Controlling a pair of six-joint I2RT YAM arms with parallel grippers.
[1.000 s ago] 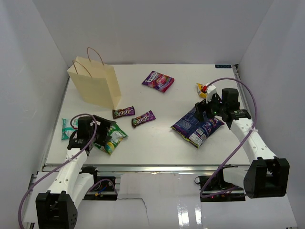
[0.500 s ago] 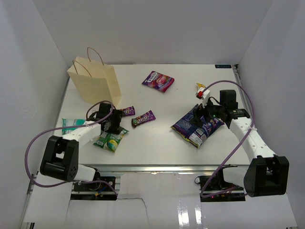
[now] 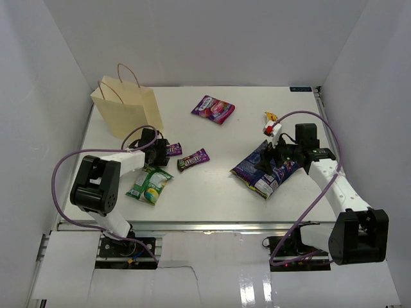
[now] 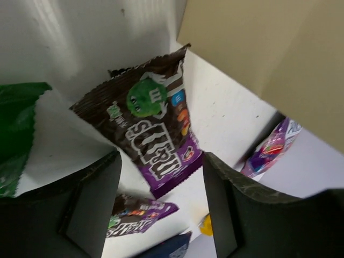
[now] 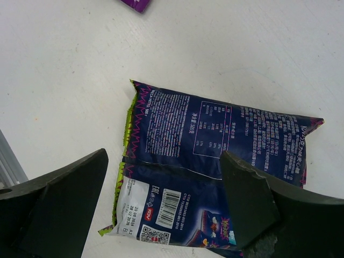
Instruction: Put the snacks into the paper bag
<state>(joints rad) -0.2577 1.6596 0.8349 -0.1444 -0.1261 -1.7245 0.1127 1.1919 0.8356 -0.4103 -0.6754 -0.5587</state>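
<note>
The paper bag (image 3: 128, 115) stands upright at the far left; its wall fills the top right of the left wrist view (image 4: 258, 43). My left gripper (image 3: 160, 153) is open, low beside the bag, with the brown candy bar (image 4: 150, 129) lying between its fingers (image 4: 94, 204). The purple candy bar (image 3: 193, 159) lies just right of it. The green-white bag (image 3: 149, 185) lies nearer. My right gripper (image 3: 273, 153) is open above the dark-blue chip bag (image 5: 215, 150), fingers to either side. The purple-pink pouch (image 3: 212, 108) and yellow packet (image 3: 272, 119) lie farther back. The teal packet does not show.
White walls close in the table on the left, back and right. The table's metal front edge (image 3: 205, 224) runs along the near side. The left arm's purple cable (image 3: 61, 173) loops out over the left part of the table.
My left gripper has swung from above the green-white bag up and right to the brown candy bar beside the paper bag. My right gripper has shifted slightly over the chip bag.
</note>
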